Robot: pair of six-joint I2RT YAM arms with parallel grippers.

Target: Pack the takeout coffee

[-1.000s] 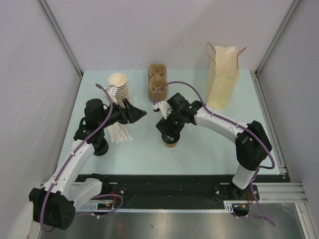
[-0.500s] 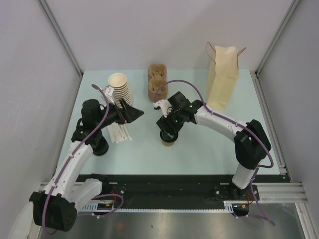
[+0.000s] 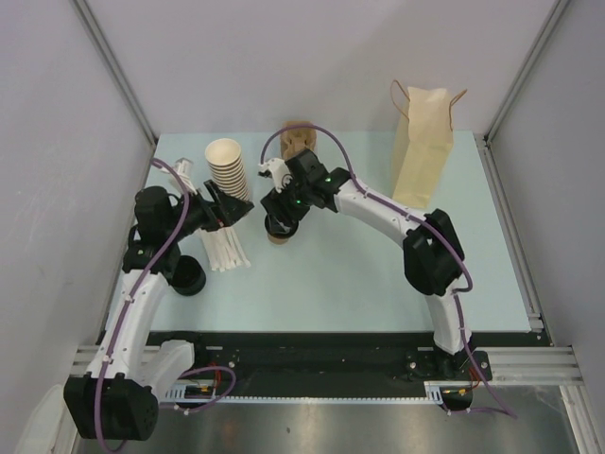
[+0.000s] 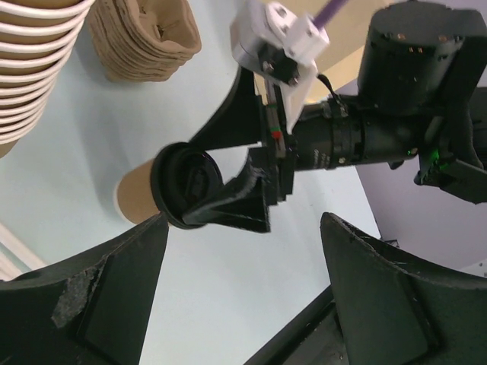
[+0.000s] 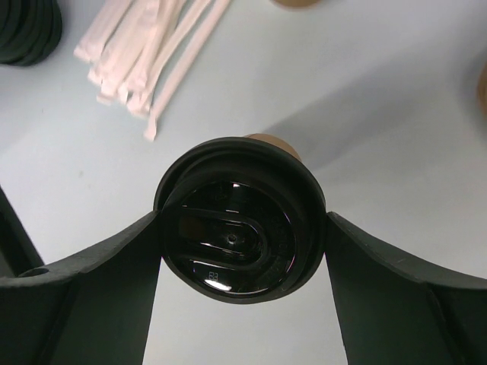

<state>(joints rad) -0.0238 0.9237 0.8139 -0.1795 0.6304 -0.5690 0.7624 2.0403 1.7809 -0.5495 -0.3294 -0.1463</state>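
The takeout coffee [image 3: 279, 235], a brown ribbed cup with a black lid [image 5: 240, 220], is at the table's middle left, in front of the cup stack. My right gripper [image 3: 281, 223] comes down on it from above, and both fingers press the lid's rim [image 5: 242, 217], so it is shut on the coffee. The left wrist view shows the cup [image 4: 139, 201] side-on with the right fingers [image 4: 232, 211] around its lid. My left gripper [image 3: 233, 210] hangs just left of it, jaws open and nothing between them [image 4: 243, 237].
A tall stack of lidless cups [image 3: 228, 165] stands behind my left gripper. Brown carriers [image 3: 297, 141] are stacked at the back centre and a paper bag [image 3: 423, 142] stands back right. White wrapped sticks [image 3: 227, 252] and a pile of black lids [image 3: 188, 275] lie front left.
My right gripper closed on the coffee's lid and carried it left and back, towards the cup stack. My left arm drew back a little to the left, still open.
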